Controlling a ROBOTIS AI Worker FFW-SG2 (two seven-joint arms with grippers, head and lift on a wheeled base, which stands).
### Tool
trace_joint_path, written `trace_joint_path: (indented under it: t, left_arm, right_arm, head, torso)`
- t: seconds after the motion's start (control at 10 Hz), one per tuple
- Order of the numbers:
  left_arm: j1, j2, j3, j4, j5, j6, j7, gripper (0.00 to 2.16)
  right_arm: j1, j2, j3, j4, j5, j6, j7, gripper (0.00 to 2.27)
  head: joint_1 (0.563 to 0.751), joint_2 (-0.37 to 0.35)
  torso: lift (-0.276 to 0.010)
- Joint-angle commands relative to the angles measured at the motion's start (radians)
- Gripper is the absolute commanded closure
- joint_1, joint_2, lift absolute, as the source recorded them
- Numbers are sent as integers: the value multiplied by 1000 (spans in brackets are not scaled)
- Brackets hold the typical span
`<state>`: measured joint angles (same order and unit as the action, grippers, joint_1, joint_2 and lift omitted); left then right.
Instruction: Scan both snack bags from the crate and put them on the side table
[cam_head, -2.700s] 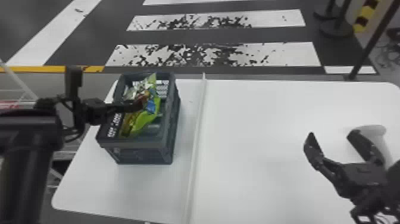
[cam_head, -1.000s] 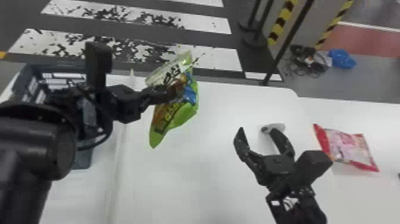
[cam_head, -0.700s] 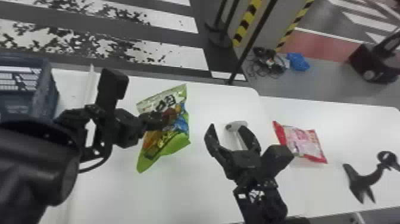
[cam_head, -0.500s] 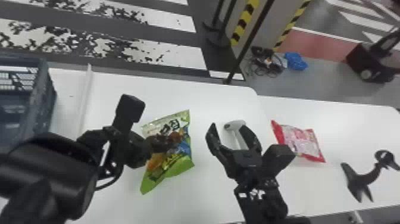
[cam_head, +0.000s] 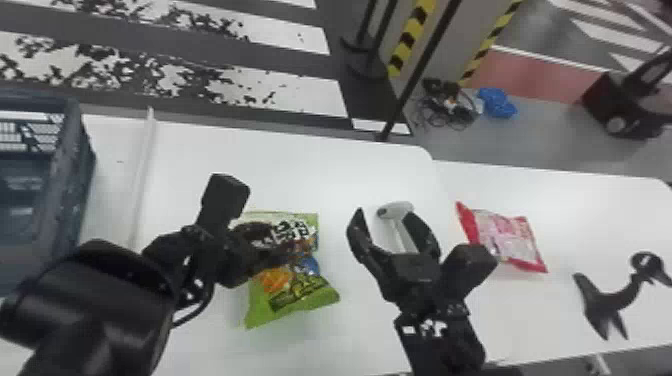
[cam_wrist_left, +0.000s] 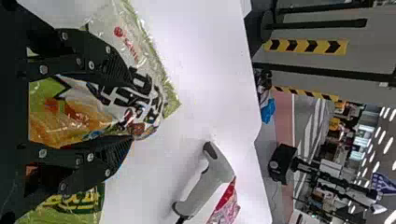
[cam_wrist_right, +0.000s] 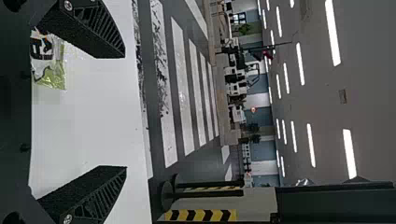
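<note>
One pink bag (cam_head: 505, 237), right of the scanner (cam_head: 399, 208), seems done; your left gripper (cam_wrist_left: 132, 111) pinches the green bag (cam_head: 295, 290), likely unscanned; your right gripper (cam_head: 385, 215) gapes.

The robot's arms are black. At eight o'clock in the head view, the left arm (cam_head: 100, 312) has a thick, smooth tube with a rounded black collar and a soft shine. A thin black cable (cam_head: 197, 310) loops between seven and eight o'clock. A black block (cam_head: 225, 192) with squared edges sits at nine o'clock, by the black left gripper (cam_head: 280, 240). Its fingers (cam_wrist_left: 93, 58) have round silver screws (cam_wrist_left: 43, 70) and fine ridges near the ends. At five o'clock the right arm (cam_head: 440, 345) is narrower, with angular parts and white patches (cam_head: 433, 328). Another black block (cam_head: 470, 265) is at four o'clock. The right gripper (cam_head: 386, 217) has curved, tapering black fingers; close up, they show slanted ribs, rough inner faces and silver screws (cam_wrist_right: 68, 5).
</note>
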<state>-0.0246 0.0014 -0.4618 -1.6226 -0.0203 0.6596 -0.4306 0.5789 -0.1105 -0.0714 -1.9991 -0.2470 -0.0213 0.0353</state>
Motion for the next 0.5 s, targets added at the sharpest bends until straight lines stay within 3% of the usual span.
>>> trace_joint_path:
  t: [0.0, 0.1, 0.4]
  left_arm:
    - [41, 3, 38, -57, -4, -105, 29, 39]
    - [75, 6, 78, -102, -3, -145, 39, 39]
    - [190, 35, 209, -281, -9, -194, 161, 66]
  right_arm:
    - [7, 2, -4, -9, 0, 5, 0, 73]
    - [10, 0, -4, -10, 0, 8, 2, 73]
    - [13, 2, -7, -43, -23, 125, 23, 49]
  head:
    - [695, -350]
    - [695, -350]
    - [695, -339]
  torso:
    - [-87]
    - [-87]
    - [-87]
